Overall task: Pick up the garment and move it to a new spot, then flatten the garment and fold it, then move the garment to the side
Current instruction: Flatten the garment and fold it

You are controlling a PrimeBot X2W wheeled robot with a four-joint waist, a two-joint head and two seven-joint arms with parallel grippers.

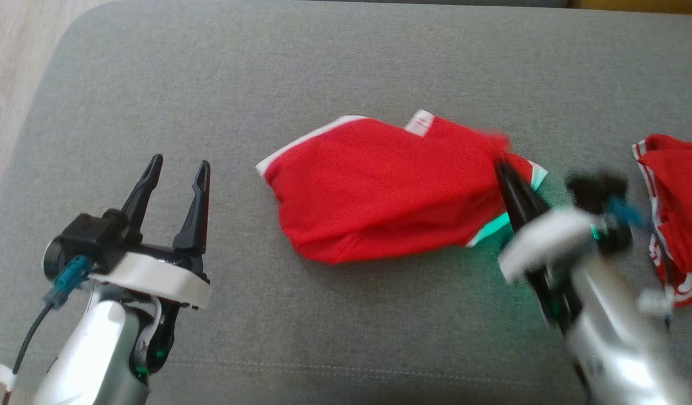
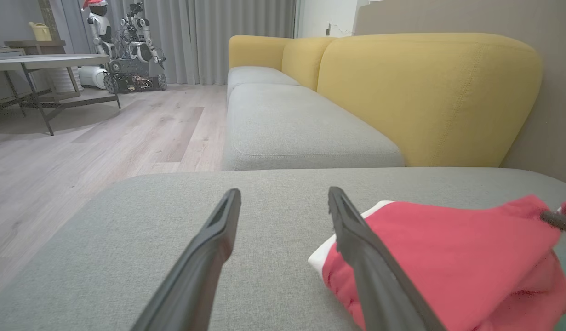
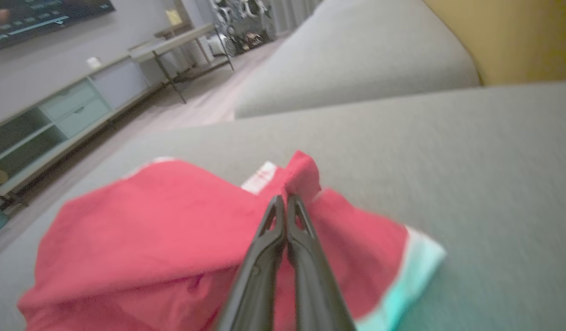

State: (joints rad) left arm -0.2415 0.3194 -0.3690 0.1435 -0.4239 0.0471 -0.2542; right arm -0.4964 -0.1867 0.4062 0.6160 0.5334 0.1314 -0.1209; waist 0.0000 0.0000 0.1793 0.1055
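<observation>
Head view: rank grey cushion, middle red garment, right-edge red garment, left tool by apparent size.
1. grey cushion
2. middle red garment
3. right-edge red garment and left tool: similar; garment is cropped, tool nearer camera.

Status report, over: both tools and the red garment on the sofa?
Right tool shut on the red garment, at its edge. Left tool open, clear of it. Nearby: a second red garment beside the right arm.

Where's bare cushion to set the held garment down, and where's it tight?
Free: the wide strip of grey cushion beyond the garment, and the patch between the left tool and it. Crowded: the right side, where the right tool pinches the garment near a second red garment.
</observation>
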